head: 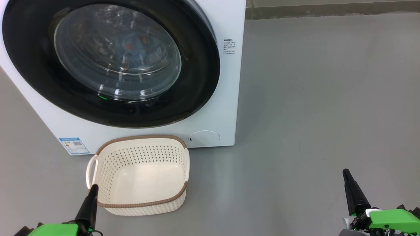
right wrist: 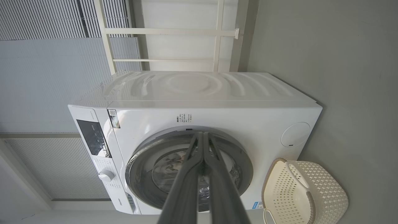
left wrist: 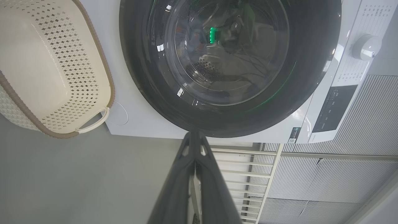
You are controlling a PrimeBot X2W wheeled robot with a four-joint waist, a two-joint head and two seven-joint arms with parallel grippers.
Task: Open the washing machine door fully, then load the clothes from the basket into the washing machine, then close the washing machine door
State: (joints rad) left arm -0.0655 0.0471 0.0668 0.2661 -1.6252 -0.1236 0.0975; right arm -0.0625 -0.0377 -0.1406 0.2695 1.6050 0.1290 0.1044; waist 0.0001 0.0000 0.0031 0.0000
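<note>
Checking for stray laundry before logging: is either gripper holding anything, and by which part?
Nothing is held. The left gripper and right gripper are both shut, with nothing between their fingers.

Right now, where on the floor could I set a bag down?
Bare: the grey floor right of the washing machine, up to the right gripper. The basket stands empty. Crowded: between basket and machine, and by the left gripper.

The head view's edge is cutting off the washing machine door (head: 32, 65); reflections are blurring the clothes (head: 131, 46) behind its glass; the blue label (head: 74, 145) is showing unreadably small print.
</note>
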